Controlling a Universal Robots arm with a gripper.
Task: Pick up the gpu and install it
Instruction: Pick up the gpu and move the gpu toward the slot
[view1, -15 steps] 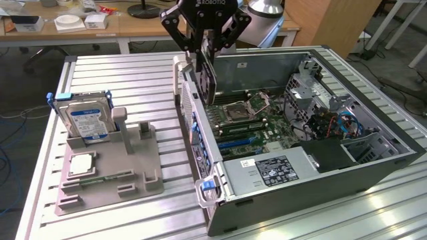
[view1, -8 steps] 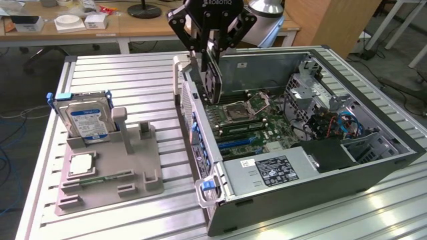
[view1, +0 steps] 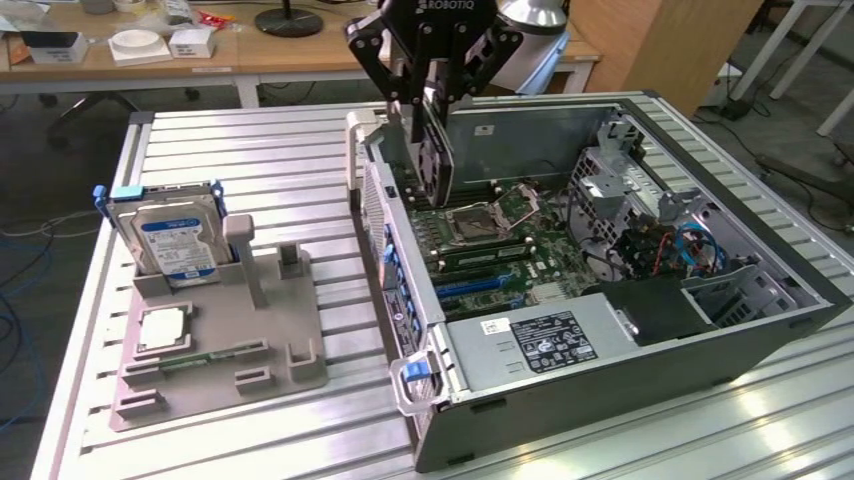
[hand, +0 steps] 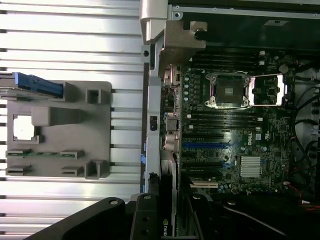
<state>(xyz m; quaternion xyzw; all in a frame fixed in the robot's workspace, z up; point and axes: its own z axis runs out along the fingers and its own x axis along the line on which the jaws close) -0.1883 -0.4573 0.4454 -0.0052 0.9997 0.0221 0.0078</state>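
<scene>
The gripper (view1: 430, 100) was pinched on the gpu (view1: 438, 150), its fingers pressing the card's two flat faces near its upper edge; the card hung upright, long edge down, above the open computer case (view1: 601, 395), close to the case's rear wall and over the rear part of the motherboard (view1: 501, 235) inside the case. It looked not yet seated; whether its lower edge touched anything in the case could not be told. In the wrist view the gpu (hand: 166, 227) showed edge-on just inside the case's rear wall, with the blue slot (hand: 205, 145) deeper in the case.

By its look the card was probably light and stiff, a thin board that would not flex in a firm grip but would crack or shed parts if twisted. The smooth cooler face might slip under sideways load, so a hold across the faces, clear of the fan and away from the contact edge, seemed soundest; the silver bracket end belonged against the case's rear wall. Outside the case, well apart on the bench (view1: 267, 150), a hard drive (view1: 174, 240) stood in a grey fixture (view1: 214, 375).
</scene>
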